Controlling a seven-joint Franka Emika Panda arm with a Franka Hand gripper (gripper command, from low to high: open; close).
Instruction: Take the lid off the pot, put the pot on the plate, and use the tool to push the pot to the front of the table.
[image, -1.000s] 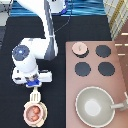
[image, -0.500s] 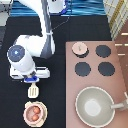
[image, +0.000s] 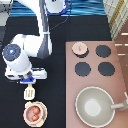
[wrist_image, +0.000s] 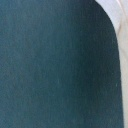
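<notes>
Pot and plate sit together near the exterior view's bottom left: the small squat pink pot (image: 34, 113), its reddish-brown inside open to view, rests on the round cream-tan plate (image: 26, 118), whose darker rim shows around it. The pot's small round pink lid (image: 79, 48), with a little knob at its centre, lies off the pot on the upper-left burner of the smooth pinkish-brown stove panel (image: 117, 82). Just above the plate, the pale cream spatula tool (image: 29, 92) is held up off the flat black table (image: 55, 105), slotted squarish head toward the plate. The gripper (image: 28, 80), with its blue block, hangs right over the tool's handle end; it grips the handle. A large grey-beige pan (image: 93, 105) sits at the stove's lower end. The wrist view shows mostly a dark teal surface with a pale curved shape at one corner, probably the tool.
</notes>
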